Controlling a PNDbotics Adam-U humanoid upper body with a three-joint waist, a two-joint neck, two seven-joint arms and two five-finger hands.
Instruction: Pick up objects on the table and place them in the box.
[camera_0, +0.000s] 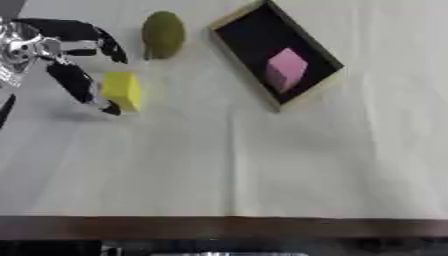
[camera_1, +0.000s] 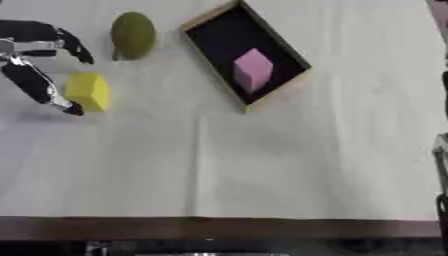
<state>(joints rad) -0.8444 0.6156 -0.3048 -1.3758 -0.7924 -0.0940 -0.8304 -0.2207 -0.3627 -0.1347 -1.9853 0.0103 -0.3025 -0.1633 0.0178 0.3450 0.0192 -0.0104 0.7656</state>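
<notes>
Left hand (camera_0: 52, 55) at 9–10 o'clock of the table, coming in from the left edge, fingers spread wide, nothing held. One lower finger (camera_0: 74, 82) runs down along the left side of the yellow block (camera_0: 122, 90), its tip just beside the block's lower left corner; cannot tell if it touches. Upper fingers point toward 4 o'clock, above the block, apart from it.

Yellow block sits on the white tablecloth (camera_0: 245, 165) at about 10 o'clock, upright. Green rounded object (camera_0: 164, 34) at 11 o'clock, just above the block, small gap between them, near the far edge of the view.

Box (camera_0: 306, 97) at 12–1 o'clock, turned diagonal, dark inside with a tan rim, long axis running from 11 to 5 o'clock. Pink block (camera_0: 286, 70) lies inside it, toward the lower half. Box's near left rim is a short way right of the green object, cloth open between them.

Right hand: only a dark strip (camera_1: 443, 210) at the right edge of the right eye view, at 3–5 o'clock; cannot tell its state.

Open room: whole middle and lower cloth from 3 to 8 o'clock. Dark table edge (camera_0: 224, 227) runs across at 6 o'clock.
</notes>
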